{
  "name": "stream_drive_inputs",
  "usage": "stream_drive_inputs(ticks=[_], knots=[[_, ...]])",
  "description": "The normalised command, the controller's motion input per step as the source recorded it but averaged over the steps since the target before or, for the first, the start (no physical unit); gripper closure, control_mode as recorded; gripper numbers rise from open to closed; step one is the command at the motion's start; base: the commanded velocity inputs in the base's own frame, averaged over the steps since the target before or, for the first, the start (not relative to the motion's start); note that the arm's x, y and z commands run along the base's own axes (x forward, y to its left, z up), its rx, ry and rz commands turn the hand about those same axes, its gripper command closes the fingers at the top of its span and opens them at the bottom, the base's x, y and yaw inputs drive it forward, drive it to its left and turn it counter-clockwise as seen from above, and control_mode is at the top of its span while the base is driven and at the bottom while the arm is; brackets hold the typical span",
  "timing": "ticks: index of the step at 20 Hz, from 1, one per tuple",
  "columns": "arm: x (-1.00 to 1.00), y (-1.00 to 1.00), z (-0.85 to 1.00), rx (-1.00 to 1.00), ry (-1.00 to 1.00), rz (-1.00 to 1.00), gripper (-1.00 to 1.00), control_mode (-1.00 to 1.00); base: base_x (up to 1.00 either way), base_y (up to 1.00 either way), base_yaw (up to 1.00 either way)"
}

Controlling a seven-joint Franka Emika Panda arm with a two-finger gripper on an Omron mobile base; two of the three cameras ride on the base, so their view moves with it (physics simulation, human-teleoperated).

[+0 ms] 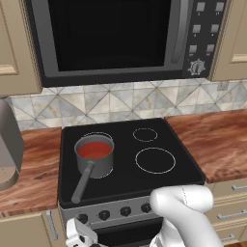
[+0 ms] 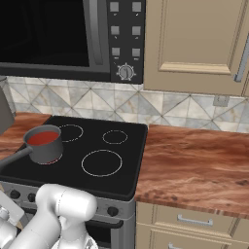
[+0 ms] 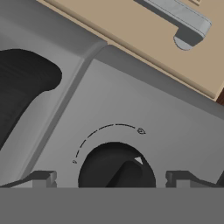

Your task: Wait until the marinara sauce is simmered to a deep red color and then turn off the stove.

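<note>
Claw (image 3: 109,179) stands released, fingertips flanking the knob (image 3: 117,168) on the stove (image 1: 159,181) front panel. Sauce (image 1: 94,150) sits above and beyond, in the saucepan (image 1: 94,161). Knob looks rigid, smooth; best pinched across its raised central ridge.

1. White Franka arm: rises at lower right of left base view; rounded elbow segment bulges up, then the link drops off the bottom edge.
2. Right base view: same arm at lower left, elbow bent, links folding down and twd the left edge.
3. Two-finger gripper (image 3: 111,178) works low; white hand housing sits at bottom edge of left base view, left of the elbow.
4. Hand view: both small dark finger tips (image 3: 43,178) stand wide apart, one each side of frame centre. Jaws fully spread, nothing btwn them gripped.
</note>
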Motion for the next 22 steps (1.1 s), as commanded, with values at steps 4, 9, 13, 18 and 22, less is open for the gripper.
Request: stream_drive_inputs(ticks=[4, 9, 13, 18, 22], knots=[[0.0, 0.0, 0.0, 0.0, 0.0, 0.0, -1.0, -1.0, 0.0, 0.0, 0.0], [0.0, 0.0, 0.0, 0.0, 0.0, 0.0, -1.0, -1.0, 0.0, 0.0, 0.0], [0.0, 0.0, 0.0, 0.0, 0.0, 0.0, -1.0, -1.0, 0.0, 0.0, 0.0], [0.0, 0.0, 0.0, 0.0, 0.0, 0.0, -1.0, -1.0, 0.0, 0.0, 0.0], [0.0, 0.0, 0.0, 0.0, 0.0, 0.0, -1.0, -1.0, 0.0, 0.0, 0.0]])
